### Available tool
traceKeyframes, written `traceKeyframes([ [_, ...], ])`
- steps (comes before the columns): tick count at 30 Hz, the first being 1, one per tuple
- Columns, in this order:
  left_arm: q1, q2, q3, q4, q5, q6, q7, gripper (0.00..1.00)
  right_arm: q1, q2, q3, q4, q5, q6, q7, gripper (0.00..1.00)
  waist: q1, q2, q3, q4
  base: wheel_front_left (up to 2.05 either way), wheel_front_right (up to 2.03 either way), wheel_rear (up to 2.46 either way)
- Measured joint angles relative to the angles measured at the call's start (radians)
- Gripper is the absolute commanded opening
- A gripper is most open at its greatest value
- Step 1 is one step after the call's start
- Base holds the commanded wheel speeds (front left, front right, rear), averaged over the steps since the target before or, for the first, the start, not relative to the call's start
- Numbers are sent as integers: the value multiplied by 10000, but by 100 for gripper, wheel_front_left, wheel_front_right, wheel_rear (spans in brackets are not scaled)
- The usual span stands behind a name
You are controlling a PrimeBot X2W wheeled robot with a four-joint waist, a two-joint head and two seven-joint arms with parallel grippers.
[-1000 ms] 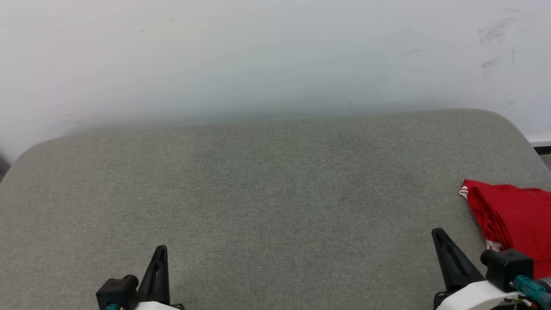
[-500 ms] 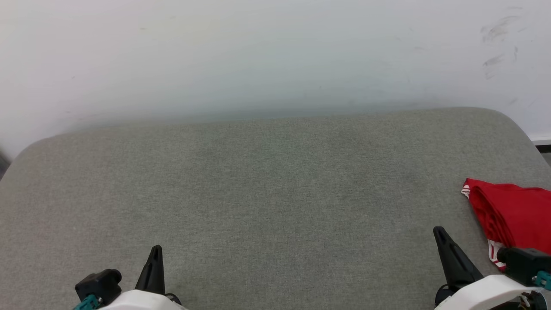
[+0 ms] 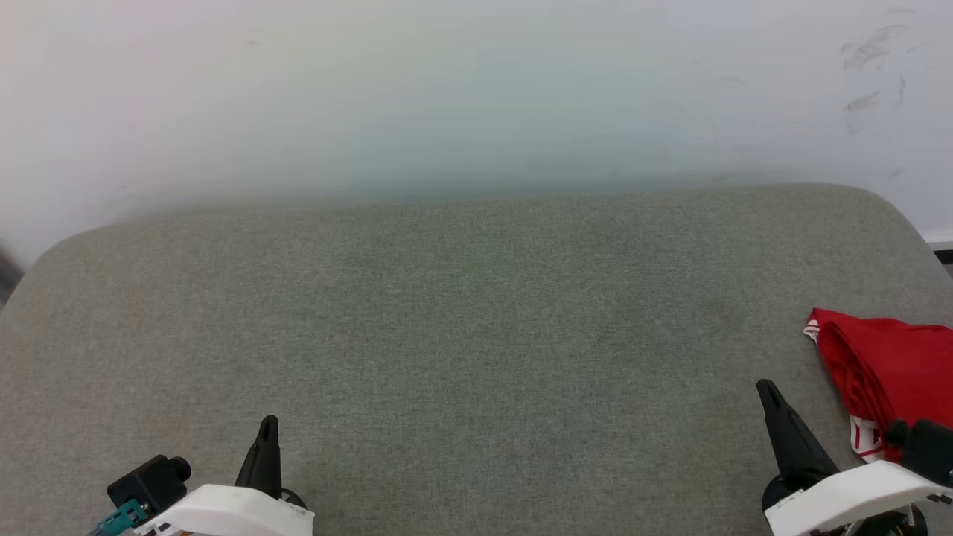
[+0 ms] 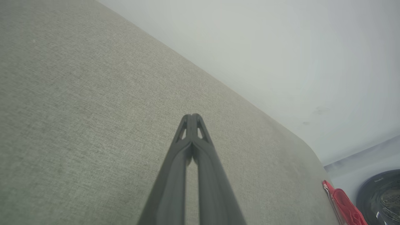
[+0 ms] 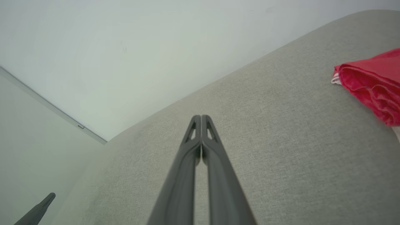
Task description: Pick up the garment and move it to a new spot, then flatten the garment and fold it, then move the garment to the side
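The garment is a red folded bundle with white-and-red striped trim, lying at the right edge of the grey cushion. It also shows as red cloth at the right of the right wrist view and as a red strip low right in the left wrist view. My right gripper hovers just left of the garment, apart from it, fingertips pressed together and holding nothing. At the lower left my left gripper is shut and empty over bare cushion.
A pale wall rises right behind the cushion. The cushion's corners are rounded and its right edge drops off beside the garment. A dark round object sits on the floor beyond the right end. My left gripper's tip shows in the right wrist view.
Both arms have edged forward and rolled, showing more white forearm. Both grippers went from slightly open to shut. The camera shifted a little; the garment lies where it was.
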Motion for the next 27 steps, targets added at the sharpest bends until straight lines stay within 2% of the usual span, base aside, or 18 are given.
traceKeyframes([
  [27,-481,-499,922,219,-2819,-773,867,0,-691,73,-291,742,3601,0,98,0,1,0,144,154,0,0,0],
])
